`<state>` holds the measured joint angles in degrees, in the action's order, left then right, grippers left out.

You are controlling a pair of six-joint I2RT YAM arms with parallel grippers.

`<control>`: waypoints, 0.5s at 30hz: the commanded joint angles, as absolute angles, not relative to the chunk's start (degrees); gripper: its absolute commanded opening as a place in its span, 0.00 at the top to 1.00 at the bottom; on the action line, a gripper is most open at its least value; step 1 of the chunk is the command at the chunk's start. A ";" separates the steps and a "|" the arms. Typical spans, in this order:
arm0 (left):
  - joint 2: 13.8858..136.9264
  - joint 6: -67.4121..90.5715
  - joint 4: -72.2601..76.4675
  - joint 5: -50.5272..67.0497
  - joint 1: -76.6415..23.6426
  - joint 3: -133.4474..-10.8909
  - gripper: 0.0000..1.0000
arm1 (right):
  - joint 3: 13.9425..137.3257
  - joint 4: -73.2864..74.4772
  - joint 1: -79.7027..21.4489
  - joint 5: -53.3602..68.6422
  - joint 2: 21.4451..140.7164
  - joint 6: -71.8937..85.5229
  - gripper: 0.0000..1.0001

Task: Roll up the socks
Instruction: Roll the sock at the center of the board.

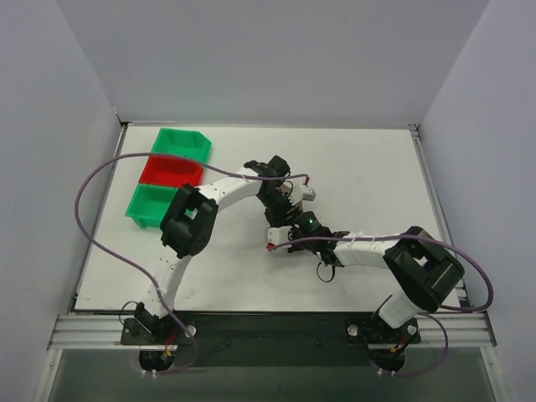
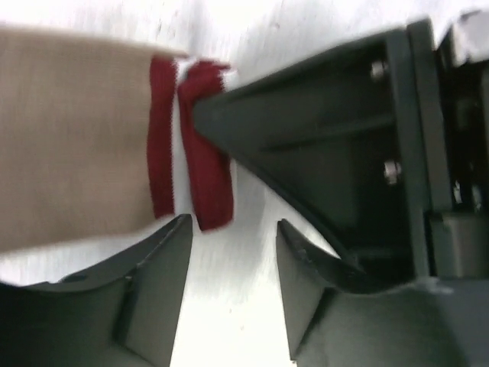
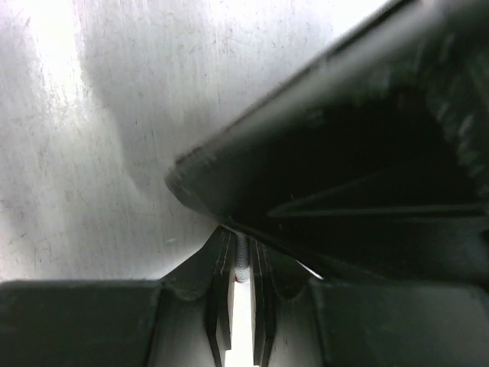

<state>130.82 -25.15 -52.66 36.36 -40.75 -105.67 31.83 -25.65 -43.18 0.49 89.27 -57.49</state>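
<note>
While the right fingers (image 3: 218, 306) clamp the maroon cuff (image 2: 208, 157), the left fingers (image 2: 153, 287) stand released and empty just short of it; the tan sock (image 2: 76, 141) runs lengthwise leftward ahead of them on the tabletop (image 2: 229, 313).

The right gripper (image 3: 240, 243) fills the bottom edge, its jaws drawn almost together on a thin sliver of ribbed sock (image 3: 241, 264) fabric — pale, with a red fleck. Just beyond, the left gripper's black finger (image 3: 359, 153) slants in from the right — its blunt tip over the scratched white table (image 3: 84, 153).
</note>
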 commanded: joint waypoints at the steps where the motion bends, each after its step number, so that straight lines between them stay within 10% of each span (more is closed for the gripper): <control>1: 122.88 -22.24 -45.54 38.93 -38.06 -99.95 0.34 | 32.96 -16.09 -43.15 2.28 92.37 -55.20 1.00; 15: 89.68 -11.95 -4.76 45.10 -17.49 -60.05 0.32 | 45.60 3.40 -38.15 11.75 95.18 -51.51 1.00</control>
<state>98.59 -13.02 -19.31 44.40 -17.78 -67.70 41.54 -12.93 -40.77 4.62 92.55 -54.52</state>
